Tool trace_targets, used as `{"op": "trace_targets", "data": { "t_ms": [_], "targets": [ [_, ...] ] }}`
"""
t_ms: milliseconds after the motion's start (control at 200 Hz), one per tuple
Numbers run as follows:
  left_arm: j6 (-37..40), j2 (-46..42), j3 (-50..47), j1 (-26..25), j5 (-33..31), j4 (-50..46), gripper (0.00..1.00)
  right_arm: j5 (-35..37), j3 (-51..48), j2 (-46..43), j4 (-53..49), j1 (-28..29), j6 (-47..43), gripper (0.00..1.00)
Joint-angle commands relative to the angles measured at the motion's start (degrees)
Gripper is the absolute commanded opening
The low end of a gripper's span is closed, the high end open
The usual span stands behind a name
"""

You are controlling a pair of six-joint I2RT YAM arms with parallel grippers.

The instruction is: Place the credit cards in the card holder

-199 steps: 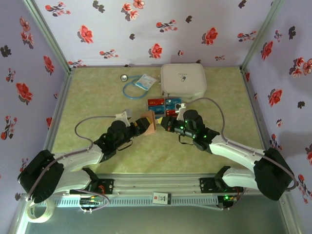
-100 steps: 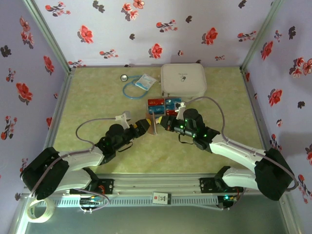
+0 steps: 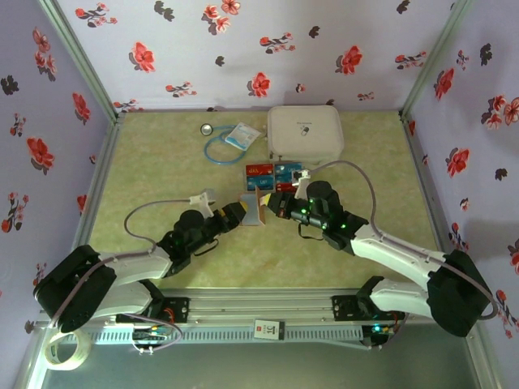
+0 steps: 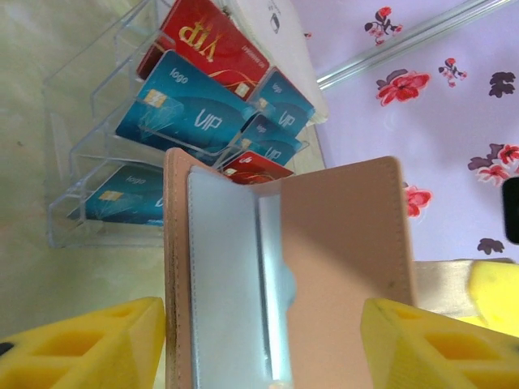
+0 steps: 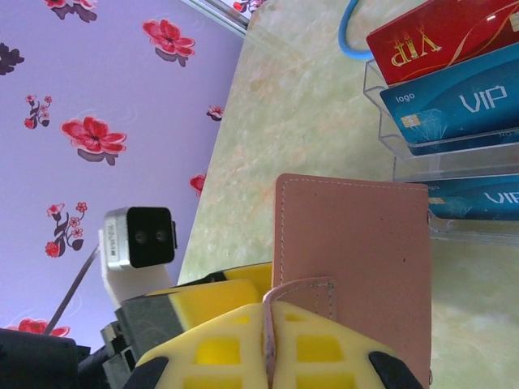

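The pinkish-brown card holder (image 3: 258,207) is held up off the table between the two arms, partly opened. In the left wrist view the card holder (image 4: 340,259) spans the gap between my yellow fingers, its clear sleeves (image 4: 227,275) facing the camera. My left gripper (image 3: 246,211) is part open around it. My right gripper (image 5: 268,324) is shut on the card holder's strap (image 5: 304,285), and it sits just right of the holder in the top view (image 3: 274,203). The red and blue credit cards (image 3: 276,173) stand in a clear tiered rack (image 4: 97,162) just behind.
A large white zip case (image 3: 305,134) lies behind the rack. A blue tube loop (image 3: 217,148), a small packet (image 3: 243,135) and a round disc (image 3: 208,128) lie at the back left. Floral walls close three sides.
The left gripper has barely moved. The holder has turned and opened, so its pale inside now shows. The right gripper has stayed on its right side.
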Motion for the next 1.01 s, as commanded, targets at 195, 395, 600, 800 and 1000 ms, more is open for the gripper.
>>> {"op": "trace_targets", "data": {
  "t_ms": [195, 395, 600, 800, 1000],
  "targets": [
    [4.51, -4.68, -1.93, 1.66, -1.58, -6.37, 0.64, 0.42, -1.77, -1.75, 1.54, -0.15, -0.54, 0.0],
    [4.85, -6.06, -2.13, 1.92, -1.9, -11.71, 0.63, -0.14, -3.28, -0.8, 4.45, -0.21, 0.78, 0.0],
    [5.49, -5.61, -2.2, 2.18, -2.94, -15.56, 0.68, -1.0, -3.52, -0.69, 5.87, -0.15, 1.63, 0.0],
    [6.51, -5.53, -1.51, 2.36, -3.18, -18.75, 0.7, -1.6, -7.09, 0.3, 12.21, -0.19, 4.94, 0.0],
    [7.17, -4.14, -0.93, 2.38, -3.34, -20.83, 0.72, -2.89, -10.99, 4.45, 22.59, -0.05, 9.21, 0.0]
  ]
}}
